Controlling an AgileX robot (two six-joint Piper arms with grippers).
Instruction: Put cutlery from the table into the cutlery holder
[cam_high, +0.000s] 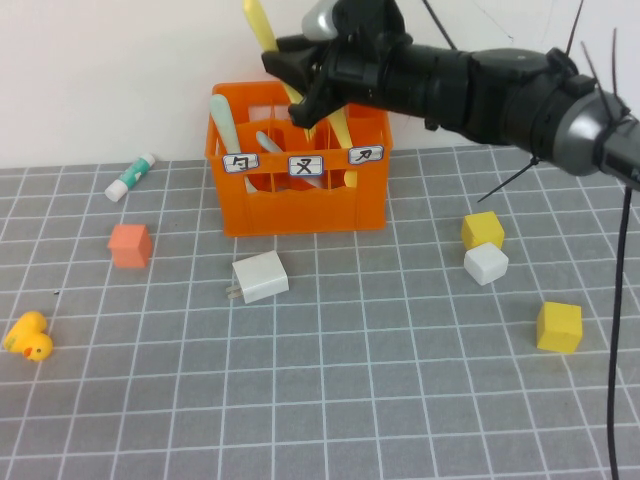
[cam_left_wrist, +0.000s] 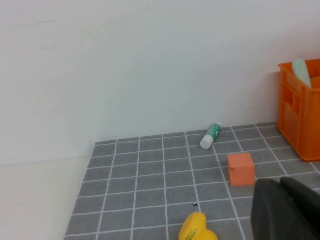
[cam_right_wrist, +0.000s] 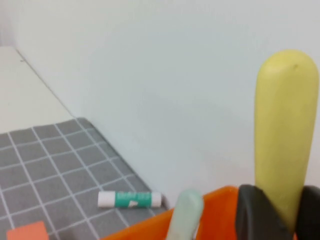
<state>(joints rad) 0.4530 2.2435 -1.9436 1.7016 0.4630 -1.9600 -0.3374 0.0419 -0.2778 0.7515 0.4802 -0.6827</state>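
Above the cutlery holder (cam_high: 298, 165), the right gripper (cam_high: 300, 88) clamps a yellow utensil (cam_high: 262, 30), its type unclear; a mint-green spoon (cam_high: 224, 125) stands inside. The left gripper (cam_left_wrist: 287, 210) hovers high off the table, its fingers shut on nothing

Right gripper (cam_high: 300, 85), clamped on a yellow utensil (cam_high: 262, 30), crowds the air above the orange cutlery holder (cam_high: 300, 205); left gripper (cam_left_wrist: 287, 210) sits high off the table. Open mat (cam_high: 330, 400) lies before the white block (cam_high: 260, 277).
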